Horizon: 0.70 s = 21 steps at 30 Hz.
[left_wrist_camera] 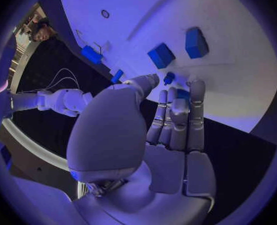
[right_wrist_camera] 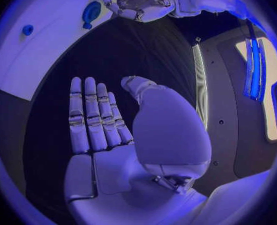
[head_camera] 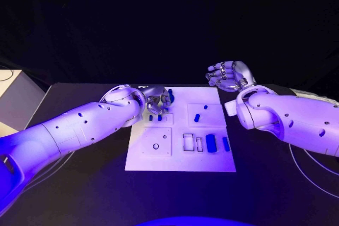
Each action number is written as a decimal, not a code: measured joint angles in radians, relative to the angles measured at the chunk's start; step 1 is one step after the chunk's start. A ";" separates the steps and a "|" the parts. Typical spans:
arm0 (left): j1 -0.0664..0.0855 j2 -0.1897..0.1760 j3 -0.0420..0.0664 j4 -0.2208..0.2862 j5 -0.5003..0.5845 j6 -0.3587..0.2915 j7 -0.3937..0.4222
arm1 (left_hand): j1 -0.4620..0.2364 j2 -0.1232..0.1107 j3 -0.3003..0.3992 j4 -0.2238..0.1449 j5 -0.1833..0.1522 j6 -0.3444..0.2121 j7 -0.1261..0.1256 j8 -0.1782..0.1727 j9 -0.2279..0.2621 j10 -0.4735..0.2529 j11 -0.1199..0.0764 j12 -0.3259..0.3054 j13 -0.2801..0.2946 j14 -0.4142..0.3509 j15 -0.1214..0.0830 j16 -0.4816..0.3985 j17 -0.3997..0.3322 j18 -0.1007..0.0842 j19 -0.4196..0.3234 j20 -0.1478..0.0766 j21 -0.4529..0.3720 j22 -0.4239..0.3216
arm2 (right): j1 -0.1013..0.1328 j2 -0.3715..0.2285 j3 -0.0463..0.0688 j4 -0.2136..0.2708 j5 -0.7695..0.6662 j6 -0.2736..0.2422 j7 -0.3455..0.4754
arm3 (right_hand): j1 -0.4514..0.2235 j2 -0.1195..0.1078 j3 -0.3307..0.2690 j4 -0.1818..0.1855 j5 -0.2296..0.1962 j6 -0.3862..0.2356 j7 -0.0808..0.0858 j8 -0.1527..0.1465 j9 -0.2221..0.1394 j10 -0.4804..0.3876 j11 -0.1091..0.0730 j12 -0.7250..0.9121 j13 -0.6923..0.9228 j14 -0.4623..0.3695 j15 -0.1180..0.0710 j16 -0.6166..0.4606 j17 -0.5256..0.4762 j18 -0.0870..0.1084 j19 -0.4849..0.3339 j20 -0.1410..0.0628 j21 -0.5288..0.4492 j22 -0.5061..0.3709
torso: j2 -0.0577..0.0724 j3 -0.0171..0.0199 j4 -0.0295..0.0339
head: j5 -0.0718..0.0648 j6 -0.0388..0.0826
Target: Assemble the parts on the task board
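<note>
The left hand (head_camera: pixel 155 99) hovers over the far left corner of the white board (head_camera: pixel 181 164), its middle finger bent in toward the palm and the others straighter, holding nothing; a small blue piece (left_wrist_camera: pixel 168 78) lies just beyond their tips. The right hand (head_camera: pixel 230 76) hangs off the board's far right corner, fingers (right_wrist_camera: pixel 91 115) straight and empty.

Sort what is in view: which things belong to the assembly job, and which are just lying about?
Job:
- task board
- blue parts on the board
- left robot hand, over the board's far left corner
- right robot hand, raised beyond the board, fingers together, holding nothing

Lying about:
- pale box at the table's left edge
- cables on the table
</note>
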 measured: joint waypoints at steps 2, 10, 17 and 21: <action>0.000 0.004 0.000 -0.002 -0.002 0.004 -0.002 | 0.004 0.005 0.002 -0.002 0.000 0.009 -0.001 0.000 -0.003 0.011 0.000 0.000 -0.002 0.002 -0.002 0.008 0.004 0.000 0.000 0.000 0.008 0.006 | 0.000 0.000 0.000 0.001 -0.001 0.000 0.000 | 0.000 0.000 0.000 0.000 0.000 0.000 0.000 0.000 0.000 0.000 0.000 0.000 0.000 0.000 0.000 0.000 0.000 0.000 0.000 0.000 0.000 0.000 | 0.000 0.0001 -0.0003 | -0.001 0.000; 0.000 0.012 0.000 -0.009 -0.005 0.008 -0.014 | 0.006 0.017 0.015 -0.015 0.000 0.032 -0.004 -0.006 -0.014 0.040 -0.011 0.006 0.000 0.031 -0.012 0.040 0.039 0.000 0.023 -0.006 0.043 0.050 | 0.000 0.000 0.000 0.005 -0.003 -0.002 -0.001 | 0.004 0.004 0.007 -0.001 0.000 0.000 0.000 0.000 0.000 0.000 0.000 0.000 -0.001 0.000 0.000 0.000 0.000 0.000 0.000 0.000 0.000 -0.002 | 0.000 0.0005 -0.0002 | -0.003 -0.002; 0.000 0.020 -0.004 -0.023 -0.006 0.008 -0.026 | 0.008 0.019 0.025 -0.024 0.000 0.035 -0.002 -0.012 -0.020 0.036 -0.008 0.007 -0.001 0.044 -0.011 0.055 0.050 0.000 0.045 -0.009 0.070 0.078 | 0.000 -0.001 0.000 0.009 -0.004 -0.002 -0.001 | 0.004 0.004 0.007 -0.001 0.000 0.000 0.000 0.000 0.000 0.000 0.000 0.000 -0.001 0.000 0.000 0.000 0.000 0.000 0.000 0.000 0.000 -0.002 | 0.000 -0.0001 0.0005 | -0.006 -0.002; 0.000 0.028 -0.005 -0.035 -0.007 0.008 -0.032 | 0.008 0.019 0.027 -0.027 0.000 0.039 -0.003 -0.016 -0.022 0.026 -0.005 0.002 -0.003 0.045 -0.009 0.059 0.053 0.000 0.052 -0.009 0.077 0.092 | 0.000 -0.001 0.000 0.012 -0.005 -0.002 -0.001 | 0.004 0.004 0.006 -0.001 0.000 0.000 0.000 0.000 0.000 0.000 0.000 0.000 -0.001 0.000 0.000 0.000 0.000 0.000 0.000 0.000 0.000 -0.002 | 0.000 -0.0003 0.0000 | -0.006 -0.002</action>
